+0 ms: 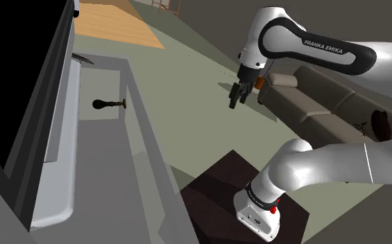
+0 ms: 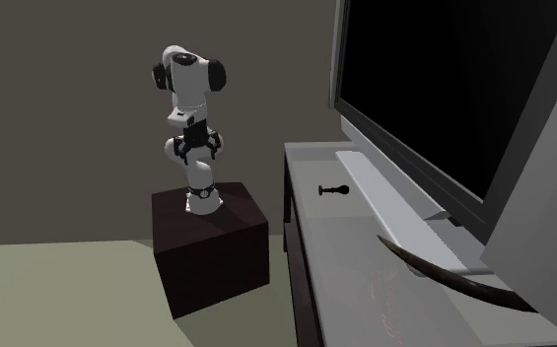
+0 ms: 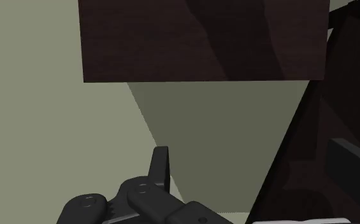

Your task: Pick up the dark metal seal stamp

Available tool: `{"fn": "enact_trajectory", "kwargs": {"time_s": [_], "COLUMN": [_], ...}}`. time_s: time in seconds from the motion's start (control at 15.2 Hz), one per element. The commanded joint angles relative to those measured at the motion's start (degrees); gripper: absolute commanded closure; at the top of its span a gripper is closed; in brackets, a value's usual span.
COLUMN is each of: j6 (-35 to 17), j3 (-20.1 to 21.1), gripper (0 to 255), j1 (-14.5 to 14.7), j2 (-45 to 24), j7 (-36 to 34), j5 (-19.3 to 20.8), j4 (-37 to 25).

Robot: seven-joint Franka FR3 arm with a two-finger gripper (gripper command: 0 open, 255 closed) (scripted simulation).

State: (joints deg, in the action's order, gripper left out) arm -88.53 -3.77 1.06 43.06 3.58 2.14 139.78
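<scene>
On the white arm [image 1: 326, 52], lettering reads FRANKA EMIKA; the end effector [image 1: 237, 97] hangs with jaws apart and empty, far from the seal stamp [image 1: 108, 104].

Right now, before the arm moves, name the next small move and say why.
Probably swing the hand toward the shoulder view's left, over the TV stand. The dark seal stamp lies on its side there, while the hand hangs over the floor, well apart from it.
</scene>
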Motion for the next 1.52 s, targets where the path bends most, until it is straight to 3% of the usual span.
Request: {"fn": "enact_trajectory", "kwargs": {"time_s": [0.0, 0.66, 1.45], "j6": [0.00, -8.06, -10.54], "j3": [0.00, 3.02, 8.54], "gripper": [0, 0, 0], "j1": [0.00, 7.01, 13.47], "j2": [0.00, -19.98, -40.95], "j7": [0.00, 8.04, 16.41], "j5": [0.00, -1.55, -1.24], "j4": [0.00, -12.93, -32.87]}}
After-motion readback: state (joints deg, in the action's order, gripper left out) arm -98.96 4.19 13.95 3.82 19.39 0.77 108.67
